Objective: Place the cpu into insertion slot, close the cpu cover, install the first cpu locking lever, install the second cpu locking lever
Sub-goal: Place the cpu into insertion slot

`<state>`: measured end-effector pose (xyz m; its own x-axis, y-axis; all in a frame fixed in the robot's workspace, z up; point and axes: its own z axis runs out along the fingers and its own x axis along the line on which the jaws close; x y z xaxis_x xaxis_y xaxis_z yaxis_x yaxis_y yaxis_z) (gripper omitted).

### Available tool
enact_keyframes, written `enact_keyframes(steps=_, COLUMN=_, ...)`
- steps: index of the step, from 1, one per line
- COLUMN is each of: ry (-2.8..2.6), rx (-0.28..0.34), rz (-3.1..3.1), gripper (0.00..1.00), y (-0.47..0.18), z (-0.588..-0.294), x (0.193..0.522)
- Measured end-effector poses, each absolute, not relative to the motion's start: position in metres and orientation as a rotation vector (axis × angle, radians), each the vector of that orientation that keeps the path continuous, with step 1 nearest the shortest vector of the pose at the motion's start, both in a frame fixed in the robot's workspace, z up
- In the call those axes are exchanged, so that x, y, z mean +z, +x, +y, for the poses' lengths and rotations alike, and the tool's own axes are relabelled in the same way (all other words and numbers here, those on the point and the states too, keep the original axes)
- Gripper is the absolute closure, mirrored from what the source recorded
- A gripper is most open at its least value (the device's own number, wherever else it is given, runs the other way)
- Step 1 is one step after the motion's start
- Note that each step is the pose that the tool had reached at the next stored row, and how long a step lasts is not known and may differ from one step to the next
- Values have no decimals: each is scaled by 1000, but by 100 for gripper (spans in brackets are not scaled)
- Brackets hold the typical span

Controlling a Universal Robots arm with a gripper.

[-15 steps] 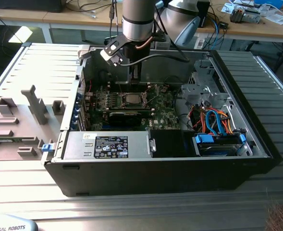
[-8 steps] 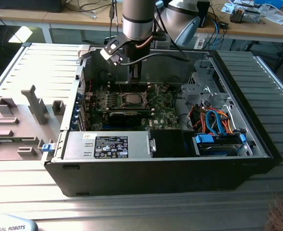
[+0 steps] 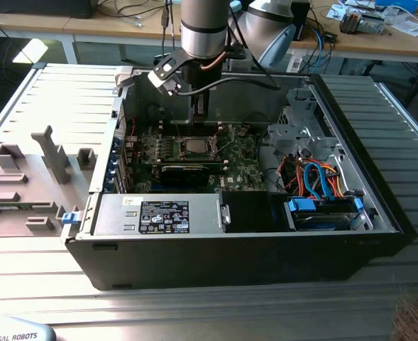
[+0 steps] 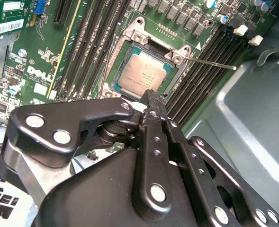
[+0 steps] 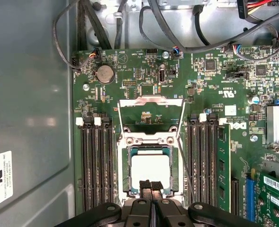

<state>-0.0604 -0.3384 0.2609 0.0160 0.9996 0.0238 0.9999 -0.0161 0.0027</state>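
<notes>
I see cpu (image 3: 194, 147) seated in insertion slot (image 5: 128, 165), mid-frame in exterior view; cpu cover (image 5: 151, 100) open. My hand (image 5: 151, 185) pinched closed, empty, at chip's edge. Step 2 is up, I judge: cover needs pressing flat.

Cluttered wooden desks (image 3: 52, 23) — slatted grey table (image 3: 194, 305)

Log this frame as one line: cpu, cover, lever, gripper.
cpu seated in insertion slot | cpu cover open, tilted back | locking lever unlatched | gripper shut, over cpu edge
</notes>
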Motion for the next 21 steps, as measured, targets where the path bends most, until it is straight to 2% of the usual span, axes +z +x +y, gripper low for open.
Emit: enact_keyframes(steps=21, ry=-2229, rx=-30, rz=-2193, gripper=89, y=-60, z=-338, x=267)
